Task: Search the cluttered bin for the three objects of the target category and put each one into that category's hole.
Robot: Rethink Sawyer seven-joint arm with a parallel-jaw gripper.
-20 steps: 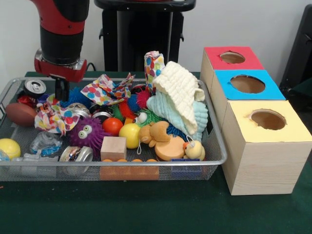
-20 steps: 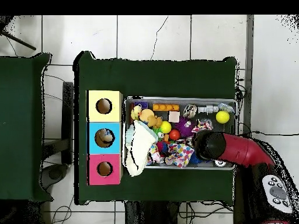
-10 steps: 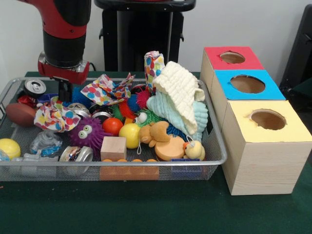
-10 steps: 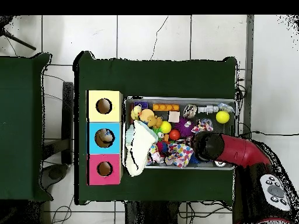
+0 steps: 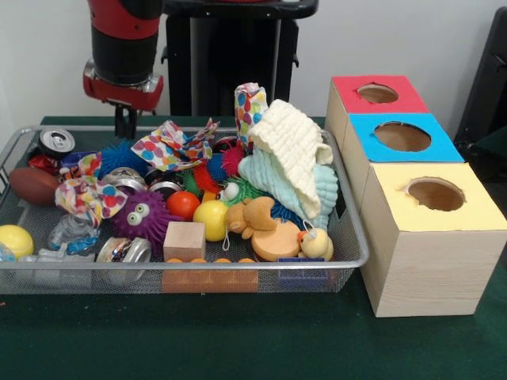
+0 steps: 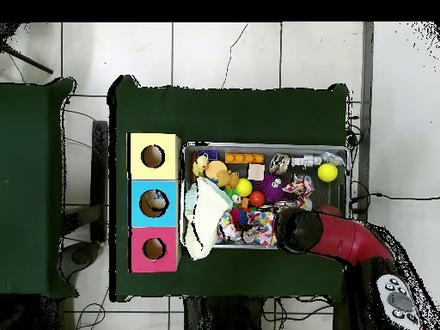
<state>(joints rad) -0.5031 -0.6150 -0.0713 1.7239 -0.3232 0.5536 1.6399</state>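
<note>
Soft, even room light from above, with no hard shadows in either view.

In the front view the white wall (image 5: pixel 47 63) is bright and flat, and the green table (image 5: pixel 238 340) carries only a faint, diffuse shadow under the wire bin (image 5: pixel 352 261) and beside the yellow box (image 5: pixel 428 269). Small glints sit on the can top (image 5: pixel 55 141) and the yellow ball (image 5: pixel 211 215). In the overhead view the pale floor tiles (image 6: pixel 223 51) look much brighter than the table, which reads dark.

Red-and-black cylindrical arm (image 5: pixel 124 47)
</note>
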